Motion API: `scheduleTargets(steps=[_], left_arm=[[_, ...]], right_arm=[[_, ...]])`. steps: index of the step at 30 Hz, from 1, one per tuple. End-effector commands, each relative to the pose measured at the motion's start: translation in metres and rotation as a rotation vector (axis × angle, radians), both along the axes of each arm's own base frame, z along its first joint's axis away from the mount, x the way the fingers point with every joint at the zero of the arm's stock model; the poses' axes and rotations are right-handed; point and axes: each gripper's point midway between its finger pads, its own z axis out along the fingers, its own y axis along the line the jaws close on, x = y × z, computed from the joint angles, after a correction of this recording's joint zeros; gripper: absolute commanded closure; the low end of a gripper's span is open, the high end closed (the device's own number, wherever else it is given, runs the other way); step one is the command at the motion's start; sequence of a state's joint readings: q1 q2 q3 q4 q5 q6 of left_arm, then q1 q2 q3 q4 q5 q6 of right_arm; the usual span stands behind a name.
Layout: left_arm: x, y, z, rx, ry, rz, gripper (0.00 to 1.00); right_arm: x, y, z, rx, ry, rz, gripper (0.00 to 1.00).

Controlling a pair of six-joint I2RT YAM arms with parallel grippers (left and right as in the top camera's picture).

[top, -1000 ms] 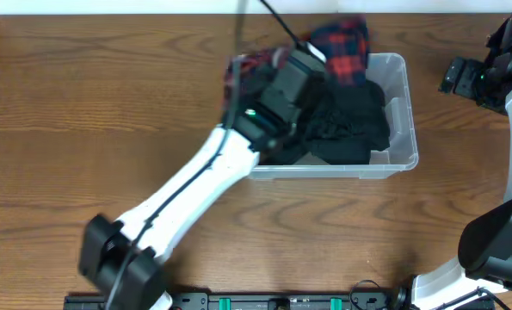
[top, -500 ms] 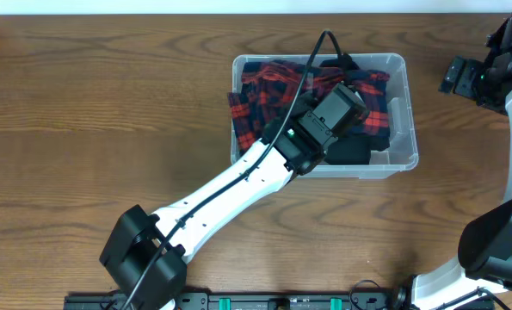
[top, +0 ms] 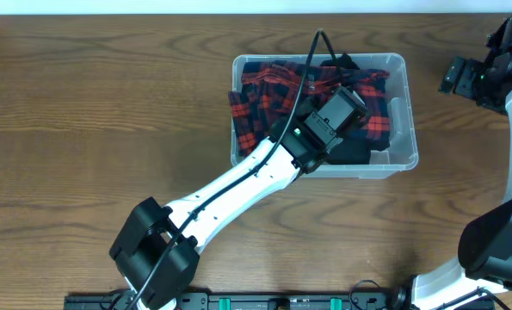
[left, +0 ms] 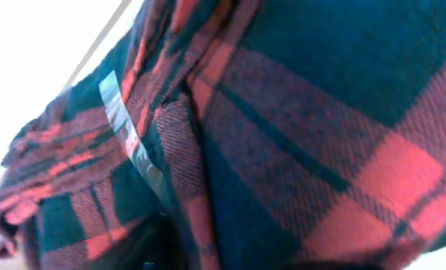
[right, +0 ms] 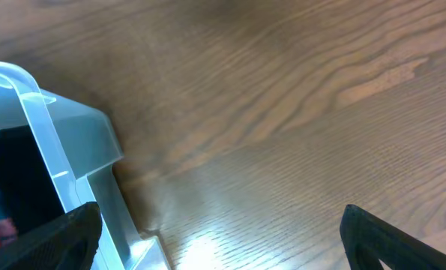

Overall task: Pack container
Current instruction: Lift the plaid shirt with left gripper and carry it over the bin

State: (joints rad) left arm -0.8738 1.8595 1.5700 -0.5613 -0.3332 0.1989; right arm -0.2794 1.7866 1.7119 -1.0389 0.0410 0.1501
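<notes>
Lowered since a second ago: red plaid cloth (top: 260, 103), then bunched up above the far rim, now spread across the left and middle of the container (top: 400, 112) and covering most of the black clothing (top: 354, 151), which shows at the near right corner and at the far rim. Sits on the tabletop (top: 109, 103) right of centre, toward the far edge, clear-walled, one corner also caught by the right wrist camera. Reaches in from the near left, low over the plaid: left tool (top: 345, 107), fingers hidden from above and nothing but plaid filling its own close view, so cannot tell whether clenched or released. Hangs well apart off the container's right side, above bare wood: right tool (right: 223, 238), fingers spread wide, grasping nothing.
</notes>
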Motion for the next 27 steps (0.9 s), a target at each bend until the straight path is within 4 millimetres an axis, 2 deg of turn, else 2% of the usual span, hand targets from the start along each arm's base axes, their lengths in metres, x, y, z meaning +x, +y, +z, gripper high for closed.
scheduleTargets(steps=[1,4,10,13,16,19,23,27], left_arm=[[-0.003,-0.006,0.000,-0.060,0.021,0.034,0.40],[-0.005,-0.006,0.013,-0.113,0.014,0.067,0.37],[-0.014,0.005,0.058,-0.246,-0.008,0.141,0.36],[-0.028,0.004,0.073,-0.312,0.032,0.116,0.36],[-0.045,-0.003,0.075,-0.370,0.119,0.080,0.36],[-0.058,-0.006,0.067,-0.399,0.207,0.089,0.36],[-0.049,-0.007,0.075,-0.431,0.168,0.108,0.36],[-0.012,-0.002,0.096,-0.498,0.005,0.205,0.36]], right_arm=[[0.000,-0.002,-0.002,0.004,0.003,-0.017,0.01],[0.000,-0.002,-0.002,0.004,0.003,-0.017,0.01],[0.000,-0.002,-0.002,0.004,0.003,-0.017,0.01],[0.000,-0.002,-0.002,0.004,0.003,-0.017,0.01],[0.000,-0.002,-0.002,0.004,0.003,-0.017,0.01],[0.000,-0.002,-0.002,0.004,0.003,-0.017,0.01],[0.000,-0.002,-0.002,0.004,0.003,-0.017,0.01],[0.000,-0.002,-0.002,0.004,0.003,-0.017,0.01]])
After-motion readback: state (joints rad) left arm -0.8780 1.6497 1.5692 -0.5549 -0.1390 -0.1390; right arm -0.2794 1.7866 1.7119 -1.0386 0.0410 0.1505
